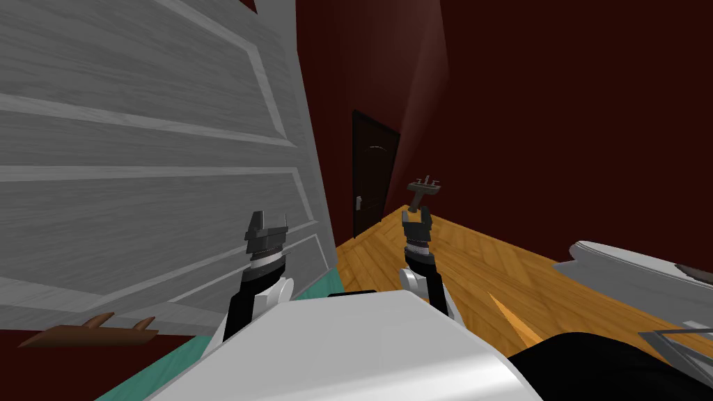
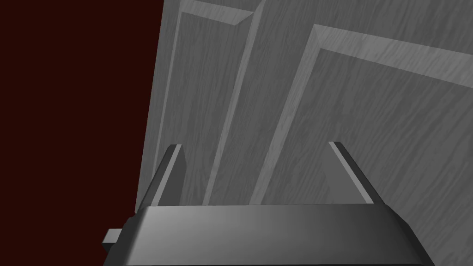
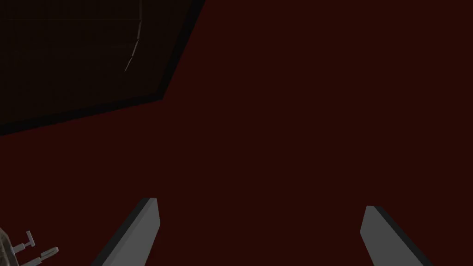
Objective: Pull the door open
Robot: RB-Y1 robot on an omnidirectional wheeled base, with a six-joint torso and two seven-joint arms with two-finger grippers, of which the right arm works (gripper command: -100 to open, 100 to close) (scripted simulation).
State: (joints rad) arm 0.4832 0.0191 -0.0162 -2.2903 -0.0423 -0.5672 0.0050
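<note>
Much done already, by the look of things. Facing a grey panelled door (image 1: 139,139) spread from 9 to 11 o'clock, angled away with its free edge toward 12; past that edge, seeing a wooden floor (image 1: 473,257), dark red walls (image 1: 557,104), a small dark door (image 1: 374,174) at 12 and a pedestal sink (image 1: 425,188) at 1 o'clock. Judging the gap wide enough to look through, perhaps not yet wide enough for passing. With the left gripper (image 1: 270,221) at 11 o'clock, close before the door's face and near its free edge, fingers (image 2: 172,178) spread wide and holding nothing; finding no handle on the stretch of face in the left wrist view. With the right gripper (image 1: 416,216) at 1 o'clock, aimed at the dark red walls, fingers (image 3: 141,231) likewise wide apart and empty. Noting a brown hook rail (image 1: 90,335) low at 8 o'clock and a white fixture (image 1: 627,268) at 3, both apart from the work. Left to do, as a guess: one last swing of the door, or nothing more if this width serves.
</note>
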